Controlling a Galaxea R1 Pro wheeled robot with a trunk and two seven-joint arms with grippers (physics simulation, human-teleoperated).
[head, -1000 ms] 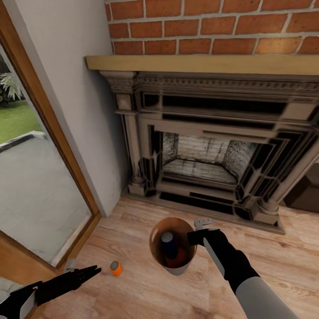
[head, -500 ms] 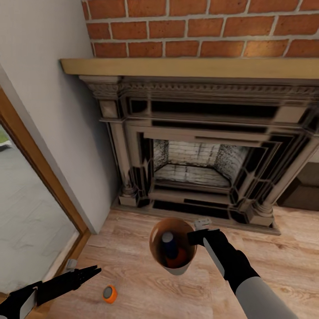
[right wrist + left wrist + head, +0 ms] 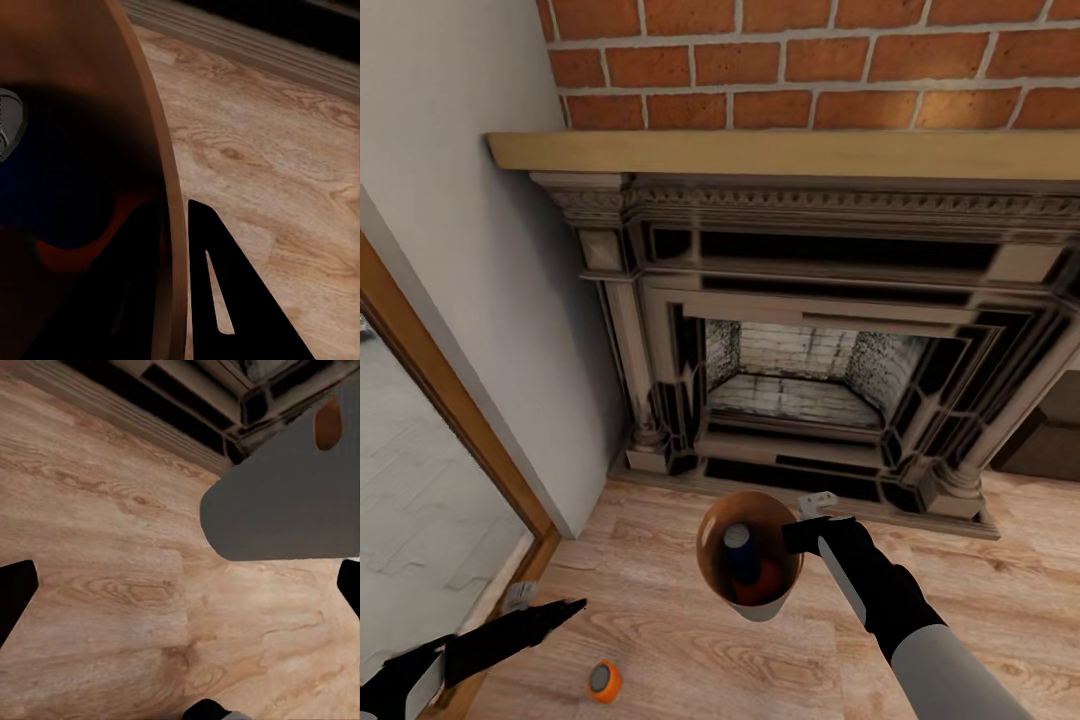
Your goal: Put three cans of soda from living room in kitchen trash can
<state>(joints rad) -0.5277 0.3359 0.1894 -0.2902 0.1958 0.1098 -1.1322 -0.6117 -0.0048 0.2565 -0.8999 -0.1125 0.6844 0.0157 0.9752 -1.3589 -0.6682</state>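
Orange-brown inside, the tash can point(image 3: 749, 560) hangs from the right pincer point(image 3: 807, 533), which is clamped on its rim above the wood floor point(image 3: 660, 640).
Inside the bin, just beside that pincer, a dark blue can of soda point(image 3: 740, 552) stands against an orange can point(image 3: 768, 578); the right wrist view shows one finger point(image 3: 214, 285) outside the rim and the blue can's silvery top point(image 3: 7, 124) within. The third can, orange point(image 3: 603, 681), lies on the floor near the left pincer point(image 3: 555, 612), apart from it; its fingers point(image 3: 15, 596) stand wide over bare boards. Beyond the right pincer rises the brick-topped fireplace point(image 3: 810, 330).
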